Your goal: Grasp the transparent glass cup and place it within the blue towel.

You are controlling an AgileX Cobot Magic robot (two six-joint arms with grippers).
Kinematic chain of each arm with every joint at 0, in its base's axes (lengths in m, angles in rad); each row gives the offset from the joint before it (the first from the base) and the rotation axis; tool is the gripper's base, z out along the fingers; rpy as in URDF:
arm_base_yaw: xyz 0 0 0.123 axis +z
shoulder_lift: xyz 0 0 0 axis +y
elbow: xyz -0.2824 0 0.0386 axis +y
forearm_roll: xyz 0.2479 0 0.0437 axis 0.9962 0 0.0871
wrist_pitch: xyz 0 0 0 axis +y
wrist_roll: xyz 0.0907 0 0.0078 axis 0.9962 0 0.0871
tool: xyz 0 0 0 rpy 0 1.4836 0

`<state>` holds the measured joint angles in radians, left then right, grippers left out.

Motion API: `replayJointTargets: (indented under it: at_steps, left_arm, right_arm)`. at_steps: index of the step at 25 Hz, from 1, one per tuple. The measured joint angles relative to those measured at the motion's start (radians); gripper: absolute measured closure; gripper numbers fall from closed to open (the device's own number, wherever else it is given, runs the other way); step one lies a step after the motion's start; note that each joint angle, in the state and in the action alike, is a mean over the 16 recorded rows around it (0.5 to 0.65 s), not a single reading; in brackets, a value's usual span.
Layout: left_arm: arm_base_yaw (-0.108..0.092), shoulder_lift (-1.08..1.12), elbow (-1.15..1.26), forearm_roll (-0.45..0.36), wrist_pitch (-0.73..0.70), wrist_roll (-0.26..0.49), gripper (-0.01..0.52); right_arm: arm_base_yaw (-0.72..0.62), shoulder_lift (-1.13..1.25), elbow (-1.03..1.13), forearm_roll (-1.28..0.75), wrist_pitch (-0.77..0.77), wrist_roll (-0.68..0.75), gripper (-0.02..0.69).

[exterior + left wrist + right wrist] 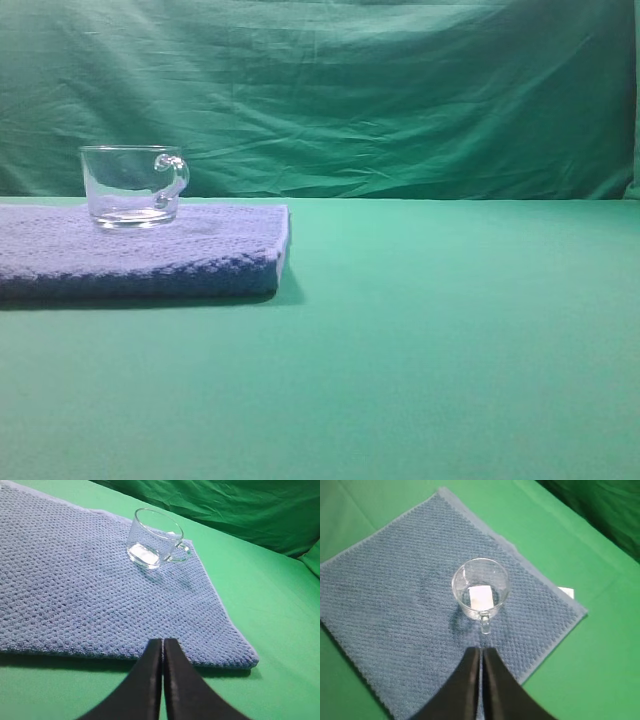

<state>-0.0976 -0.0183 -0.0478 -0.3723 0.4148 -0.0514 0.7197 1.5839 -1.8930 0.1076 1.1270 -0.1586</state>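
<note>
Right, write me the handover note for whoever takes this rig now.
Left gripper: fingers shut, empty, above the near edge of the blue towel.
Right gripper: fingers shut, empty, above the towel just short of the cup's handle.
Transparent glass cup: upright on the towel, well inside its edges, handle toward the right wrist camera; neither gripper touches it.
Done: cup sits within the towel, released.
Left: nothing on the placement; probably just park both arms clear.
</note>
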Motion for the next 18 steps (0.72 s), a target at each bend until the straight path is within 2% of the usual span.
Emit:
replayJointTargets:
  at_steps: [18]
  left_arm:
    - [0.0,0.0,0.0,0.0,0.0,0.0,0.514]
  right_arm:
    - [0.001,-0.665,0.82,0.031,-0.278,0.014,0.665]
